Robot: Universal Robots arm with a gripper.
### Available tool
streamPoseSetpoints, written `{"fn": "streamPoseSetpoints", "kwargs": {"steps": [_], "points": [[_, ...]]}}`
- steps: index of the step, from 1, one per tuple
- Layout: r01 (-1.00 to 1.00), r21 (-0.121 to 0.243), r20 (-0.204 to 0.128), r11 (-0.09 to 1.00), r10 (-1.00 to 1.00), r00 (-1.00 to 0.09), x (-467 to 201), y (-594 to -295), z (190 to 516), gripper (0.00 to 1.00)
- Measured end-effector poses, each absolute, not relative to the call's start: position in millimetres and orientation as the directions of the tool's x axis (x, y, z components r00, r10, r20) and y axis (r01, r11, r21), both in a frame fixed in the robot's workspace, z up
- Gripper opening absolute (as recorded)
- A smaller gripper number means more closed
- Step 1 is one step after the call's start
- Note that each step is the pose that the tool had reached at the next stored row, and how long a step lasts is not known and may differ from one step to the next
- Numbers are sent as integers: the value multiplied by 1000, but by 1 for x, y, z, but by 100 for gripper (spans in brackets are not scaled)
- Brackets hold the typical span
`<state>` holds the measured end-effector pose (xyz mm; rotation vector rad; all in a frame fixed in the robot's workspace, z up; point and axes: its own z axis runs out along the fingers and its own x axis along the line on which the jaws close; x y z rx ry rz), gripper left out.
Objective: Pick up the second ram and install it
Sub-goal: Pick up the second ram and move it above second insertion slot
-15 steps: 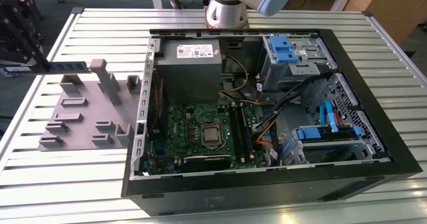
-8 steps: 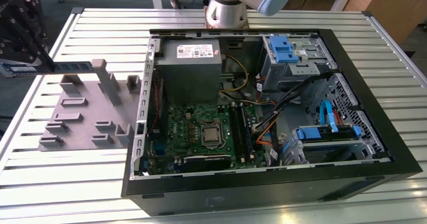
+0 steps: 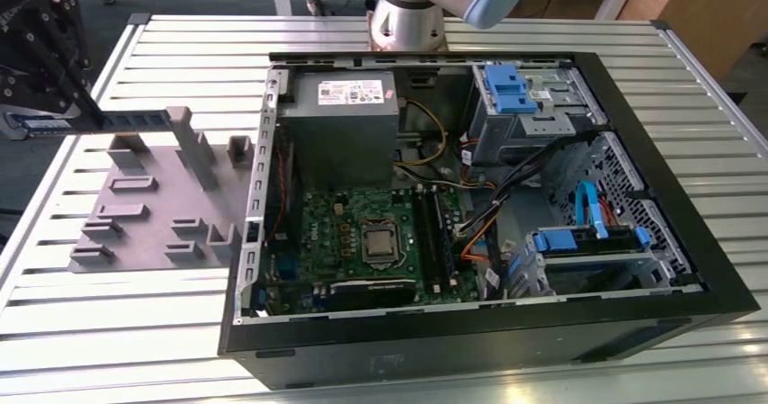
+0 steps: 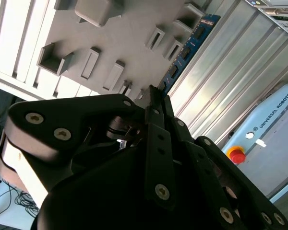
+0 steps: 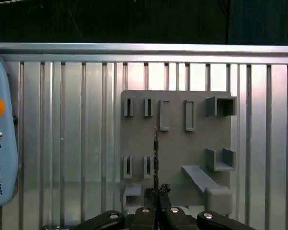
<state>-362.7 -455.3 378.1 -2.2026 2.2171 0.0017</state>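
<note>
Exterior view: long, thin, dark second ram (image 3: pixel 126 119)

Quick tally here: two ram sticks (image 3: pixel 129 118), one gripper (image 5: pixel 156 190), one gray fixture plate (image 3: pixel 144 208), one open PC case (image 3: pixel 480 343), one motherboard (image 3: pixel 348 226), one power supply (image 3: pixel 342 125), one teach pendant (image 5: pixel 0 158).

Computer case (image 3: pixel 480 345) and fixture plate (image 3: pixel 150 215) side by side on the table (image 3: pixel 120 332)
The case stands at the exterior view's right, the plate just beside it at the left; the second ram (image 3: pixel 126 119) hangs over the plate's far edge, clamped in the gripper (image 3: pixel 54 121).
</note>
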Motion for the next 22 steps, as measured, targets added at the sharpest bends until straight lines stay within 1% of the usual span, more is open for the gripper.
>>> {"fn": "streamPoseSetpoints", "kwargs": {"steps": [22], "points": [[-1000, -11, -12, 7, -1000, -7, -355, -455, 381, 14]]}}
